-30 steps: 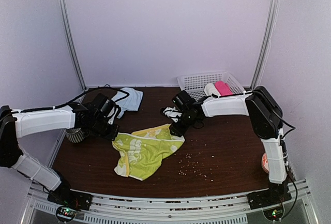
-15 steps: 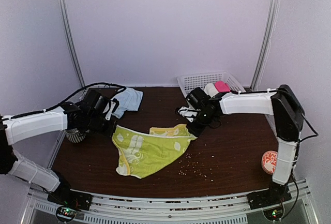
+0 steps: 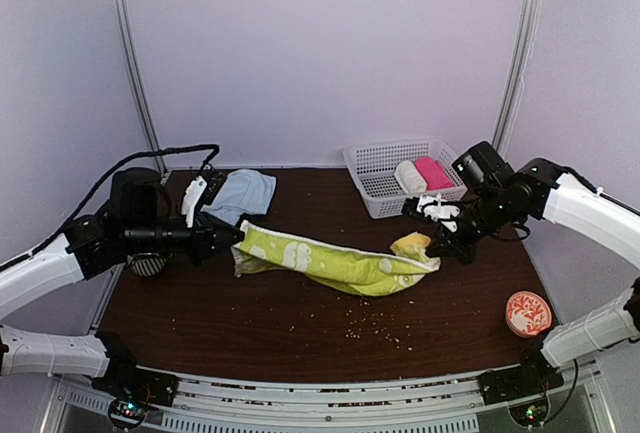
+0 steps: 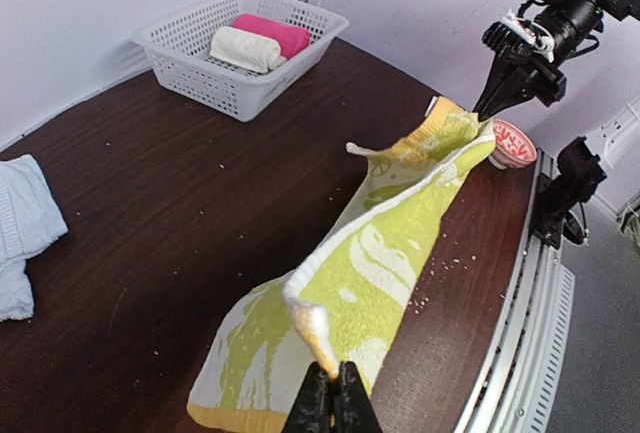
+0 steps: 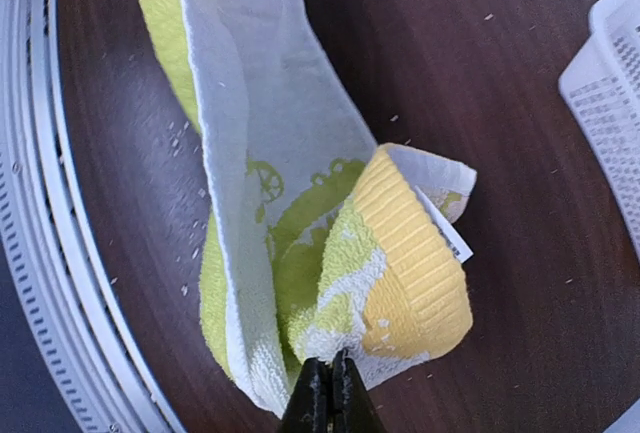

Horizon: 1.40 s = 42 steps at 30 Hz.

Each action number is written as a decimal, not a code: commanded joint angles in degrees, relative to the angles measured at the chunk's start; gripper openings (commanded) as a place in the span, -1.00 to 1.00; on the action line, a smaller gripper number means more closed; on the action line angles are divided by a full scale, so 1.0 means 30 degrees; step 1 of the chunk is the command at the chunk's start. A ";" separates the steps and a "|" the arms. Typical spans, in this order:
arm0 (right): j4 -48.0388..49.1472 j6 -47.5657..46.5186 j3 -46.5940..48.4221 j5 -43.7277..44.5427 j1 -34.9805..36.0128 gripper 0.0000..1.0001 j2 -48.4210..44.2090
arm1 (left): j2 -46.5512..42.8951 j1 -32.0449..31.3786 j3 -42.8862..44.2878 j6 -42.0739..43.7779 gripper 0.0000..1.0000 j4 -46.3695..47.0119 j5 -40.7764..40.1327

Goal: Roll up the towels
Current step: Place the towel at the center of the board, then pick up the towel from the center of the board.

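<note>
Yellow-green and white cloth is pinched at both ends. The left gripper [image 4: 335, 398] has its fingers pressed together on a thin corner at the left end of the patterned towel [image 3: 330, 265]. The right gripper [image 5: 328, 393] is clamped just as tightly on the edge of the opposite end, right beneath a folded yellow ribbed hem [image 5: 410, 253] that carries a small white label [image 5: 445, 225]. Between the two grips the towel is drawn out into a long, narrow, loosely folded band. It runs left to right across the middle of the dark wooden table [image 3: 300, 338], slanting slightly towards the near edge on the right. Its lower edge appears to rest on the wood near the left gripper, but I cannot tell whether the whole length touches. The pale blue towel [image 3: 240, 196] lies crumpled at the far left of the table, behind the left gripper and apart from it, held by neither arm. Behind the right gripper, near the back wall, stands a white basket [image 3: 385, 203] holding a cream roll [image 3: 409, 177] and a pink roll [image 3: 432, 171] side by side. A small bowl [image 3: 528, 313] with a red pattern sits near the right front corner, well apart from the towel. Pale crumbs [image 3: 370, 328] are scattered on the wood in front of the stretched band.
</note>
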 commanded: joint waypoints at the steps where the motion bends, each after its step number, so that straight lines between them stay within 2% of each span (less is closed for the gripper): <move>1: -0.3899 -0.2505 -0.0329 -0.1537 -0.0184 -1.00 0.0484 | -0.0699 -0.0070 -0.0319 -0.0334 -1.00 0.0599 0.1197; 5: -0.3393 -0.0609 0.0764 0.1486 -0.0343 -1.00 0.2837 | 0.1540 -0.0023 0.0878 -0.0987 -1.00 0.0479 -0.3860; 7: -0.2337 0.0632 0.1375 0.2570 -0.1175 -0.61 0.4856 | 0.3927 0.0227 0.1624 -0.1432 -1.00 0.0699 -0.5617; 8: -0.2075 0.1262 0.2014 0.2412 -0.1773 -0.49 0.5878 | 0.5835 0.0442 0.2264 -0.1742 -1.00 0.0741 -0.6074; 11: -0.1395 0.2460 0.3481 0.1021 -0.3832 -0.25 0.8519 | 0.9759 0.0837 0.3951 -0.2930 -1.00 0.0074 -0.7018; 14: -0.0703 0.2382 0.3672 -0.0151 -0.5325 -0.21 0.8867 | 1.1527 0.0878 0.4591 -0.3473 -1.00 -0.0018 -0.7215; 19: 0.1390 -0.0581 -0.0058 -0.0608 -0.5810 -0.28 0.5574 | 1.1504 0.0876 0.3728 -0.3795 -1.00 0.0804 -0.7481; 22: 0.1382 -0.2474 -0.1679 -0.1964 -0.5740 -0.31 0.4016 | 1.1773 0.0878 0.3717 -0.3620 -1.00 0.0643 -0.7434; 24: 0.0673 -0.3942 -0.2515 -0.3218 -0.5517 -0.28 0.3302 | 1.1898 0.0864 0.3739 -0.3587 -1.00 0.0607 -0.7372; 26: 0.1110 -0.4396 -0.3547 -0.3106 -0.4637 -0.17 0.2537 | 1.1947 0.0858 0.3722 -0.3536 -1.00 0.0661 -0.7230; 32: 0.4984 -0.1864 -0.6620 0.0384 -0.1575 0.19 0.1838 | 1.1963 0.0880 0.3638 -0.3379 -1.00 0.0752 -0.7479; 35: 0.6143 -0.0404 -0.6959 0.0572 -0.1036 0.34 0.2386 | 1.2110 0.0872 0.3731 -0.3211 -1.00 0.0655 -0.7453; 39: 0.7366 0.0511 -0.6778 0.1012 -0.0522 0.38 0.3464 | 1.2139 0.0879 0.3727 -0.3252 -1.00 0.0632 -0.7330; 42: 0.7474 0.0979 -0.6179 0.0054 -0.0474 0.47 0.4224 | 1.1937 0.0859 0.3475 -0.3392 -1.00 0.0800 -0.7270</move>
